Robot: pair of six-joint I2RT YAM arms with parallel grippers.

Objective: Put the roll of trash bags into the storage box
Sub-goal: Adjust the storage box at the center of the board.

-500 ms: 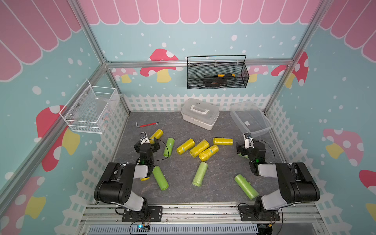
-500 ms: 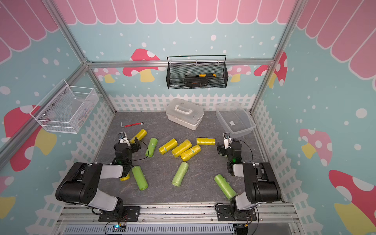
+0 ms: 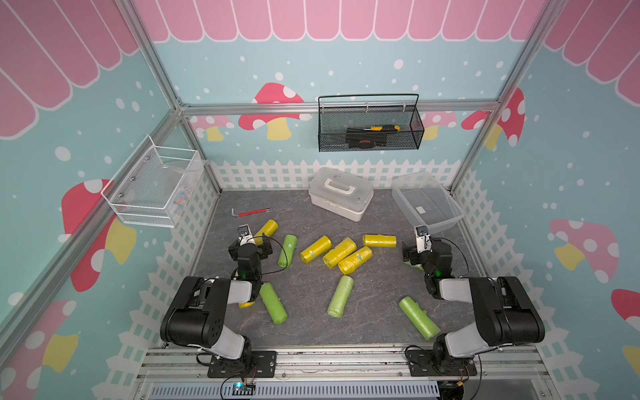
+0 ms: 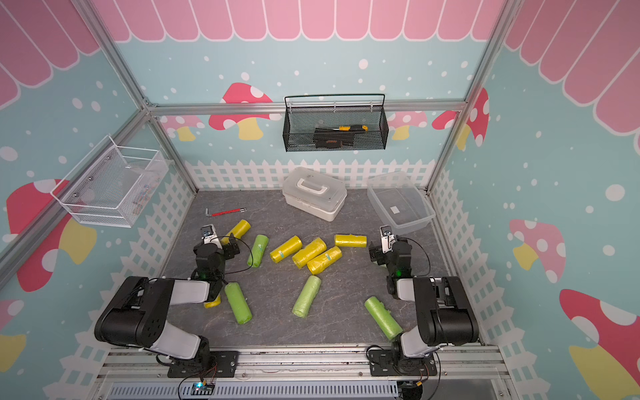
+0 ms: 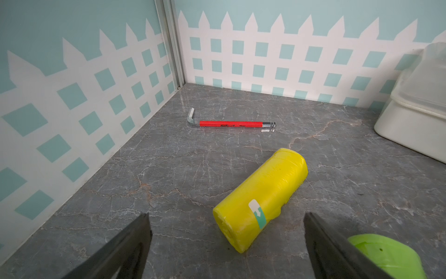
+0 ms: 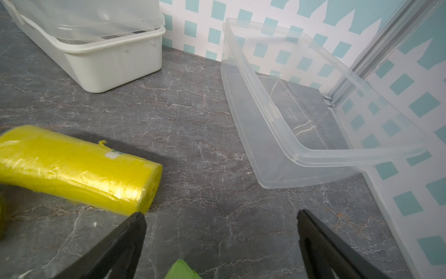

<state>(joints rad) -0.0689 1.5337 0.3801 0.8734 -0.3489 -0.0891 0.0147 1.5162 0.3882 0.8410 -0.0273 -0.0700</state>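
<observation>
Left wrist view: the left jaws stand wide, gripping nothing — a yellow roll of trash bags [image 5: 260, 200] lies on the desk [image 5: 169, 169] just ahead of them. Right jaws are also wide and empty; the clear storage box [image 6: 350, 157] sits nearby, in the desk's far right corner.

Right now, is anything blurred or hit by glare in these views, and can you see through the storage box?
Both top views: evenly lit, sharp, no hard shadows. Left wrist: sharp; the glossy table mirrors the tip of the hex key. Right wrist: storage box shows the table through it; yellow roll glints, soft shadow beside it.
</observation>
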